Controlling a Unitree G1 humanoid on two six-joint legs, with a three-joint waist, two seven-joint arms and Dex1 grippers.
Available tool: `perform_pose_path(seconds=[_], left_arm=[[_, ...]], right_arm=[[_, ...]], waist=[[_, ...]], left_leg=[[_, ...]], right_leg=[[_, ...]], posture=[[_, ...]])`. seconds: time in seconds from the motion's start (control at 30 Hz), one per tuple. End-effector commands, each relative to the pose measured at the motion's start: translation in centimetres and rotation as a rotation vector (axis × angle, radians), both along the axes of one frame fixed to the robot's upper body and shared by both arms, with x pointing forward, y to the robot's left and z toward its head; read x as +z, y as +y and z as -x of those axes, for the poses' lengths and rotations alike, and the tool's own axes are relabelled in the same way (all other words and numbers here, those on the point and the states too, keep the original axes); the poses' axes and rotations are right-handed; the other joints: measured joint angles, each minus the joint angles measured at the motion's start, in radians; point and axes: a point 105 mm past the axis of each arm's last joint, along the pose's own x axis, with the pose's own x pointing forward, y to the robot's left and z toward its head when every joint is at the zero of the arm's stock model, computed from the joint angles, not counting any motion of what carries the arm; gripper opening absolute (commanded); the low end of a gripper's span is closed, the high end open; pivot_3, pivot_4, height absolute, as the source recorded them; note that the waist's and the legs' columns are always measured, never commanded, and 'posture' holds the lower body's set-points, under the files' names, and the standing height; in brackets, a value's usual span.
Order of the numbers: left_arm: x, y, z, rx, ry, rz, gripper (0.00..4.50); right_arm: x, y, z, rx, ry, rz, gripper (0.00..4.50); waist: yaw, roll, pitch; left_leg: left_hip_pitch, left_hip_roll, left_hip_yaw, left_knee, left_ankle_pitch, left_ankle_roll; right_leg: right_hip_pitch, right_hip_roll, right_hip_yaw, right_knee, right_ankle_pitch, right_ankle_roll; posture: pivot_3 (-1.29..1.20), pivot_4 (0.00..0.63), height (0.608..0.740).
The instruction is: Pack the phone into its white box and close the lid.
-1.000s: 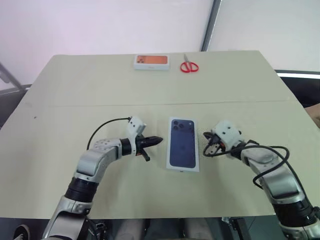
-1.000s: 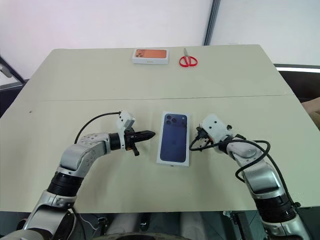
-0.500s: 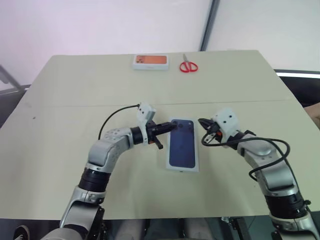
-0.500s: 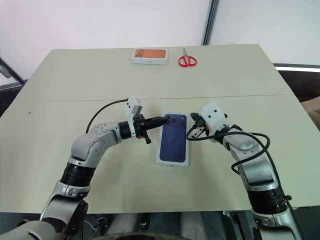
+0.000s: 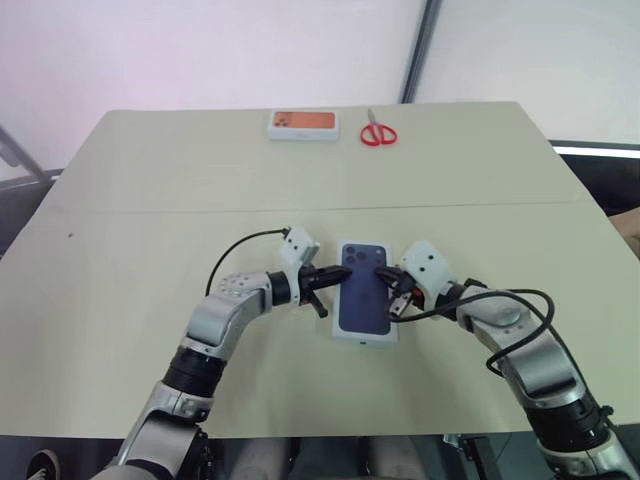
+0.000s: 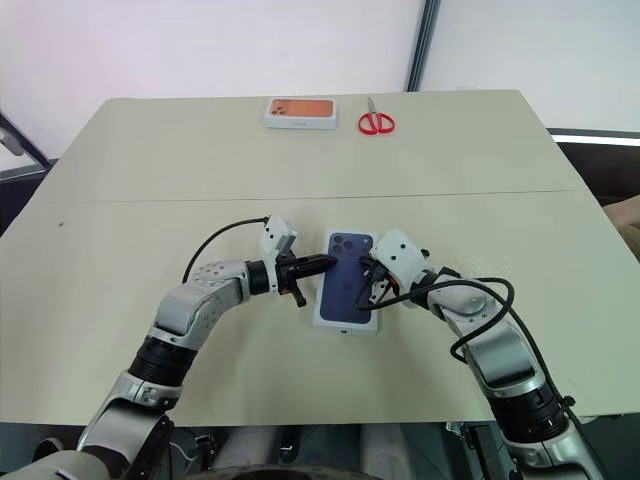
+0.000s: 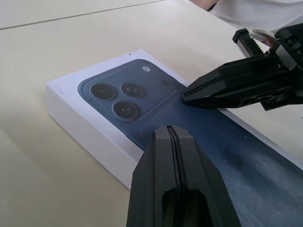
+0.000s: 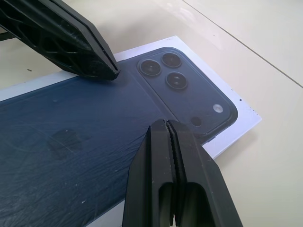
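Observation:
The lid (image 5: pixel 364 292), white with a dark blue phone picture on top, lies flat on the table and covers the white box beneath it. The phone is hidden. My left gripper (image 5: pixel 345 272) is shut, its tip reaching in from the left over the lid's far half beside the printed camera cluster (image 7: pixel 113 97). My right gripper (image 5: pixel 381 275) is shut too and comes in from the right, its tip down on or just above the same area (image 7: pixel 185 96). The two tips face each other a short way apart (image 8: pixel 113 73). Neither holds anything.
At the table's far edge lie a white box with an orange picture (image 5: pixel 303 123) and red scissors (image 5: pixel 378 132). A seam (image 5: pixel 150 210) runs across the beige table top behind the lid. Bare table lies to both sides of the arms.
Both grippers have moved inward from either side of the lid, and their shut tips now meet over its far half. The lid's far end has sunk slightly.

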Motion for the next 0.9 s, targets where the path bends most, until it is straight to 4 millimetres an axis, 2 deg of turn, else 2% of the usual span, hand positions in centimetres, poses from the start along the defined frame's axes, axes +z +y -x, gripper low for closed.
perform_pose_path(seconds=[0.03, 0.2, 0.37, 0.47, 0.53, 0.57, 0.63, 0.73, 0.8, 0.83, 0.9], left_arm=[[-0.6, 0.5, 0.8, -0.021, 0.025, -0.019, 0.0], [-0.7, 0.4, 3.5, -0.152, 0.055, 0.004, 0.0], [-1.7, 0.3, 4.1, -0.17, 0.054, -0.037, 0.0], [-1.4, 0.9, 3.6, -0.149, 0.024, -0.056, 0.0], [-0.7, 1.7, 3.3, -0.156, 0.032, -0.034, 0.5], [-0.2, 2.4, 2.5, -0.117, -0.002, -0.043, 0.79], [0.9, 4.2, 0.8, -0.037, -0.063, -0.064, 1.76], [1.8, 6.3, -0.3, 0.001, -0.087, -0.077, 3.29], [1.9, 9.2, -1.5, 0.072, -0.119, -0.127, 4.26], [2.0, 10.3, -1.9, 0.098, -0.138, -0.147, 4.44], [2.8, 11.6, -2.4, 0.132, -0.172, -0.133, 4.44]], right_arm=[[-0.4, 0.0, 1.3, 0.061, 0.047, 0.006, 0.05], [-2.0, -0.2, 4.7, 0.204, 0.197, 0.068, 0.05], [-1.6, -0.5, 5.3, 0.227, 0.252, 0.046, 0.05], [-0.8, -0.6, 4.0, 0.184, 0.223, -0.019, 0.05], [0.5, -0.8, 2.6, 0.134, 0.198, -0.123, 0.57], [1.1, -0.9, 2.0, 0.126, 0.159, -0.132, 0.88], [2.4, -1.1, 1.1, 0.116, 0.102, -0.169, 1.93], [3.2, -1.6, 0.4, 0.119, 0.059, -0.176, 3.5], [3.7, -2.4, 0.0, 0.116, 0.025, -0.165, 4.45], [3.8, -2.7, 0.0, 0.117, 0.015, -0.162, 4.5], [3.9, -3.3, -0.1, 0.12, -0.013, -0.139, 4.5]], waist=[[0.001, 0.0, 0.0], [0.0, 0.0, -0.001], [0.007, 0.0, -0.002], [0.004, -0.001, -0.002], [0.001, -0.001, -0.002], [0.001, 0.0, -0.001], [0.001, -0.001, -0.001], [0.0, -0.001, -0.001], [0.0, -0.001, -0.001], [0.0, -0.001, -0.001], [0.0, 0.0, -0.001]], left_leg=[[0.0, 0.0, 0.0, 0.0, 0.0, 0.0], [0.002, 0.0, 0.0, 0.0, 0.0, 0.001], [0.015, 0.0, -0.001, -0.003, -0.002, 0.003], [0.017, 0.0, -0.001, -0.004, -0.003, 0.003], [0.017, 0.001, -0.001, -0.004, -0.003, 0.003], [0.016, 0.001, -0.001, -0.005, -0.003, 0.003], [0.016, 0.001, -0.001, -0.005, -0.003, 0.003], [0.016, 0.001, -0.001, -0.005, -0.003, 0.003], [0.015, 0.001, -0.001, -0.006, -0.003, 0.003], [0.015, 0.0, -0.001, -0.006, -0.003, 0.003], [0.015, 0.0, 0.0, -0.006, -0.003, 0.003]], right_leg=[[0.0, 0.0, 0.0, 0.0, 0.0, 0.0], [0.002, 0.0, 0.0, -0.001, 0.0, 0.0], [0.018, -0.001, -0.002, -0.007, -0.001, 0.0], [0.021, -0.001, -0.003, -0.01, -0.001, 0.0], [0.02, -0.001, -0.003, -0.01, -0.001, 0.0], [0.02, -0.001, -0.003, -0.01, -0.001, 0.0], [0.019, -0.001, -0.003, -0.01, -0.001, 0.0], [0.017, -0.001, -0.003, -0.009, -0.001, 0.0], [0.017, -0.001, -0.002, -0.01, -0.001, 0.001], [0.017, -0.001, -0.002, -0.01, -0.001, 0.001], [0.017, -0.001, -0.002, -0.01, -0.001, 0.001]], posture=[[0.0, 0.15, 0.74], [0.0, 0.15, 0.74], [0.0, 0.15, 0.74], [0.0, 0.15, 0.74], [0.0, 0.15, 0.74], [0.0, 0.15, 0.74], [0.0, 0.15, 0.74], [0.0, 0.15, 0.74], [0.0, 0.15, 0.74], [0.0, 0.15, 0.74], [0.0, 0.15, 0.74]])
